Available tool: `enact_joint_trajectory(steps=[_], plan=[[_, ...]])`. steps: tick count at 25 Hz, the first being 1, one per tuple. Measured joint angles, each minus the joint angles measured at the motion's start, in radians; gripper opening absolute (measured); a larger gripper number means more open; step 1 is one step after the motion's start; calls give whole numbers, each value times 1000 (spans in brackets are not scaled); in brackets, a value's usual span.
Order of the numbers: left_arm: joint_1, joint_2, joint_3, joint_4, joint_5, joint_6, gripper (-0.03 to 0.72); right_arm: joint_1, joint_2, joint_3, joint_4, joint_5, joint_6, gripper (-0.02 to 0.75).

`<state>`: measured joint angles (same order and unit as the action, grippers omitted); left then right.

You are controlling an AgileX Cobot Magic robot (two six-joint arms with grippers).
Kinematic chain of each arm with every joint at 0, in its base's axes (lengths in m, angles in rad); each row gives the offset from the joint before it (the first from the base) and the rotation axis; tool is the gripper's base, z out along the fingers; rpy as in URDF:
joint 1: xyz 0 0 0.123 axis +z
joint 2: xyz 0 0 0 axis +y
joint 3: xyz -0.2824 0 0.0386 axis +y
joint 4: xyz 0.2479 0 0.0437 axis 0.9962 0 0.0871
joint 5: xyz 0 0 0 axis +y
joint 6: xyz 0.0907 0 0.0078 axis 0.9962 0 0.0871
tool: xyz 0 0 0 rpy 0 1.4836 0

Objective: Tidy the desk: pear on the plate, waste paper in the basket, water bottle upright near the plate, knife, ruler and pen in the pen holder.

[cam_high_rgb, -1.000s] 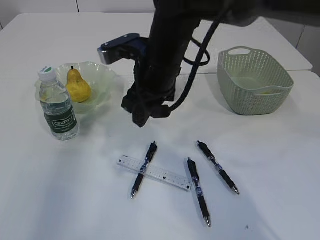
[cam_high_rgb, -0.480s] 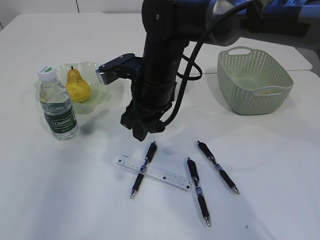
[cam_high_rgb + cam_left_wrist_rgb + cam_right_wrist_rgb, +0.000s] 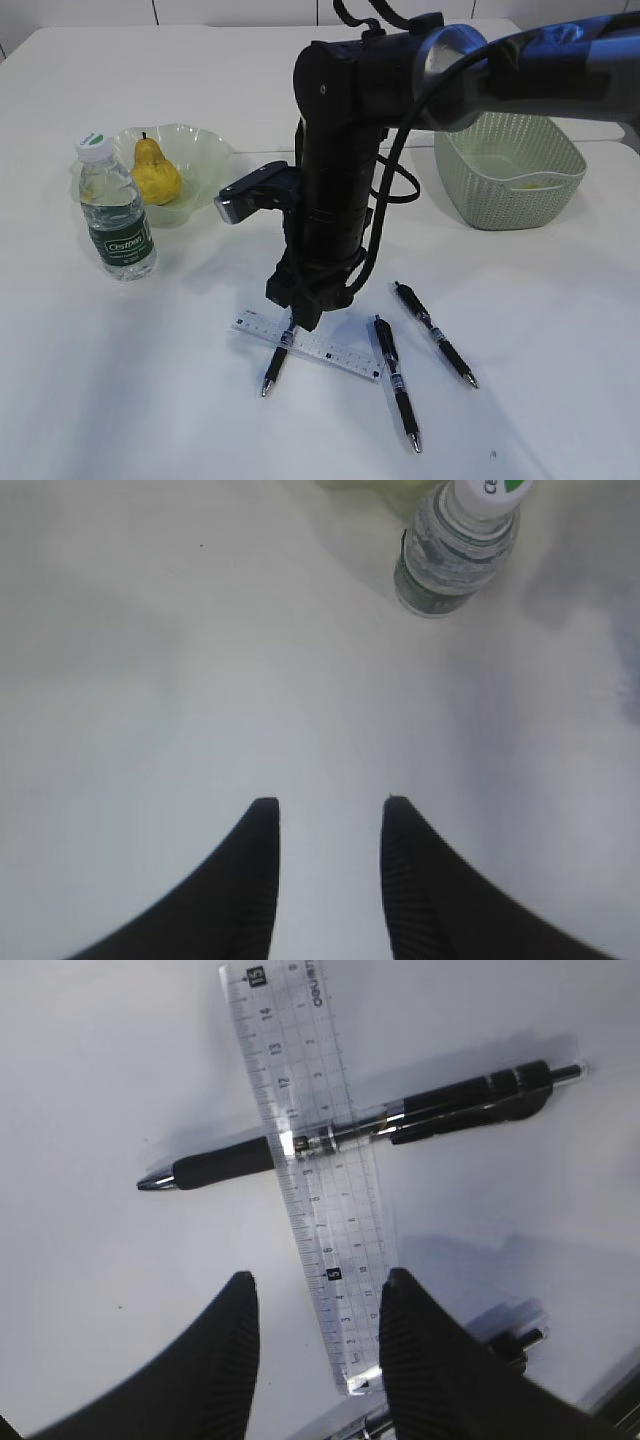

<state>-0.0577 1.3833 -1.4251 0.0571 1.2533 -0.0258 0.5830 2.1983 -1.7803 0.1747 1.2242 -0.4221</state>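
Observation:
A yellow pear [image 3: 157, 172] lies on the pale green plate [image 3: 205, 152]. Beside the plate stands the water bottle [image 3: 115, 215] [image 3: 460, 540], upright. A clear ruler [image 3: 318, 347] [image 3: 312, 1160] lies on the table, crossed by a black pen [image 3: 276, 362] [image 3: 350, 1136]. Two more pens [image 3: 397, 383] [image 3: 436, 334] lie to its right. My right gripper [image 3: 305, 318] [image 3: 318, 1282] is open some way above the ruler, with nothing between the fingers. My left gripper [image 3: 325, 805] is open over bare table. Knife, pen holder and waste paper are out of view.
A green plastic basket [image 3: 512, 205] stands at the back right with something pale yellowish at its bottom. The right arm's black body rises over the table's middle and hides the table behind it.
The right arm has swung from beside the plate toward the front and come down over the ruler and the crossing pen. Nothing else has moved.

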Motion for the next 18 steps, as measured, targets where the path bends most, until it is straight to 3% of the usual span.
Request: enact_joint_trajectory(steps=[12, 14, 18], plan=[[0, 0, 0, 5, 0, 0, 239, 0, -5, 2, 6, -2, -2, 340], [0, 0, 0, 5, 0, 0, 239, 0, -5, 2, 21, -2, 2, 385], [0, 0, 0, 5, 0, 0, 239, 0, -5, 2, 15, -2, 5, 566]])
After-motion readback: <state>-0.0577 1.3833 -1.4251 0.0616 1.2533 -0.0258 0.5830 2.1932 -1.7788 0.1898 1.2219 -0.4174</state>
